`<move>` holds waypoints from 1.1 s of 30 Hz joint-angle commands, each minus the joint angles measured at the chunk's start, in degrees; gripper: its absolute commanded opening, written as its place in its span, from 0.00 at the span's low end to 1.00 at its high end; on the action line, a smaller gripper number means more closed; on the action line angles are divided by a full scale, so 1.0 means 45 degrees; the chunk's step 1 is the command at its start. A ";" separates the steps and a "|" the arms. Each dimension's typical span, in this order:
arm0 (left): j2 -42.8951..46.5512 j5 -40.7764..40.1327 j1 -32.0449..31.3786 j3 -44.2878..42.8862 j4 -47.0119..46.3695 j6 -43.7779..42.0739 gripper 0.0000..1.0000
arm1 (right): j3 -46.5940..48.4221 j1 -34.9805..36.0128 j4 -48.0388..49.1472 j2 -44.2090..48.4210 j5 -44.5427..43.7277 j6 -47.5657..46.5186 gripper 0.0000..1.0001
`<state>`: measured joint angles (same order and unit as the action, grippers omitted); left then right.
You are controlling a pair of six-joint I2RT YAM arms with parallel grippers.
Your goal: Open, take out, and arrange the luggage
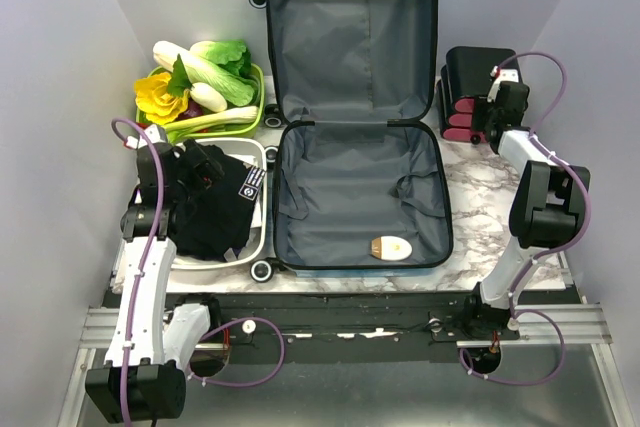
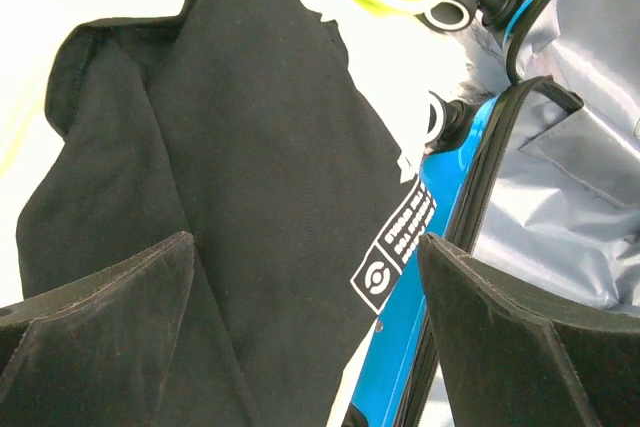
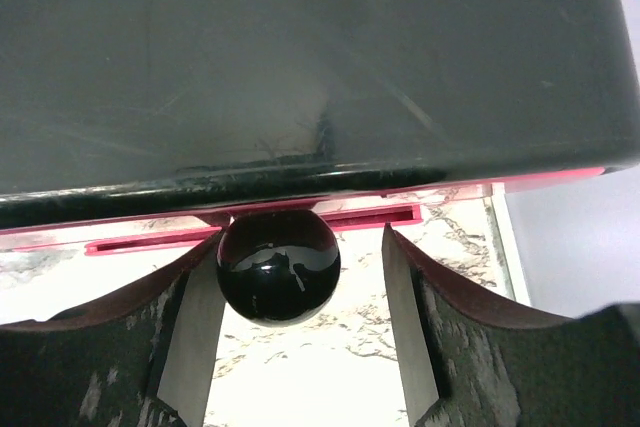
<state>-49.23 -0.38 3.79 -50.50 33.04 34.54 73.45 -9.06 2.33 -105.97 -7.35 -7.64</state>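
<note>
- Lying wide open in the middle of the marble table (image 1: pixel 490 187), the luggage (image 1: pixel 355 97) has its lid half toward the far wall and its base half toward the arms, grey lining facing up.
- A small oval tan-and-white object (image 1: pixel 390 247) rests on the lining near the front edge of the base half; I cannot tell what it is.
- Black wheels (image 1: pixel 263 269) show at the case's left side, and the left wrist view catches the bright-blue shell (image 2: pixel 440 217) edged in black trim.
- Just left of the case sits a white tray (image 1: pixel 258 152) holding a crumpled black garment (image 1: pixel 215 212) with a white-printed label (image 1: pixel 252 180).
- The left gripper (image 1: pixel 190 172) hovers over that garment (image 2: pixel 230 147) with its fingers spread wide – nothing between them.
- Behind the tray, a green basket (image 1: pixel 255 107) carries toy vegetables (image 1: pixel 215 72).
- To the right of the lid stands a black box (image 1: pixel 470 72) with pink drawers.
- The right gripper (image 1: pixel 500 97) is at that box – its wrist view shows a glossy black knob (image 3: pixel 278 265) under the box's dark body (image 3: pixel 300 57), sitting between the parted fingers and close to the left one, not pinched.
</note>
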 commanded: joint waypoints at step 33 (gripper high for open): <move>-0.0288 0.0375 0.0095 -0.1023 -0.0506 -0.0059 0.99 | -0.6851 -0.0721 0.4911 0.3884 0.0307 1.3356 0.58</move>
<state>-48.53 -1.34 3.79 -52.27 32.10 35.59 43.31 -10.79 21.02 -85.82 -1.21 41.80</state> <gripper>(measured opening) 0.988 0.597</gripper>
